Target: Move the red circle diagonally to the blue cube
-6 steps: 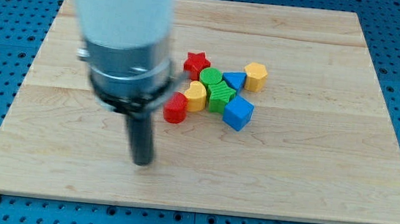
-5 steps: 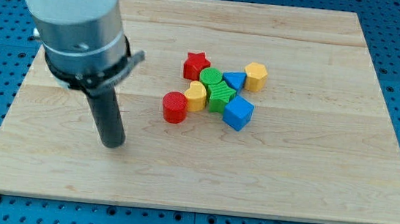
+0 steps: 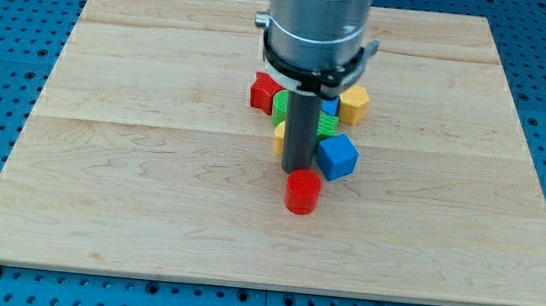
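My tip [image 3: 297, 168] upright, near board's middle

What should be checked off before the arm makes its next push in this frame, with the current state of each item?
1. Red circle free of the cluster, nothing touching it: ok.
2. My tip close to the red circle, just on its top side in the view: ok; actual contact: cannot tell.
3. Red circle diagonal to the blue cube, below and to its left in the view: ok.
4. Gap between red circle and blue cube is small: ok.
5. Blocks hidden behind the rod (green, yellow, red star partly showing) undisturbed: cannot tell.
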Motion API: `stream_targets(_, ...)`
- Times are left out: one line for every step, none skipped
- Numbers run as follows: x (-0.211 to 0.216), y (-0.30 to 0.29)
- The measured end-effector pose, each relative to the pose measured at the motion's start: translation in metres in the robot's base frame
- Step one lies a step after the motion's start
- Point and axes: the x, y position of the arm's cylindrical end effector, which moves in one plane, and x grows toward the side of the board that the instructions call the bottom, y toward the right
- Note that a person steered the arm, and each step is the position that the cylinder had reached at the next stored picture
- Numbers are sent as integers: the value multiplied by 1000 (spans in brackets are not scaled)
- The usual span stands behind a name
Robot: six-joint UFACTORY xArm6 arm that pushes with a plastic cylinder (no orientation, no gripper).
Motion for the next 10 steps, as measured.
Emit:
stream_targets(0, -25)
stream_targets(5, -46)
stream_targets(16, -34)
stream_targets(23, -22)
stream_targets(41, -2)
stream_targets(50, 25)
stream_targets(50, 58)
stream_targets(50, 93)
stream_targets(50, 120)
stream_targets(50, 132)
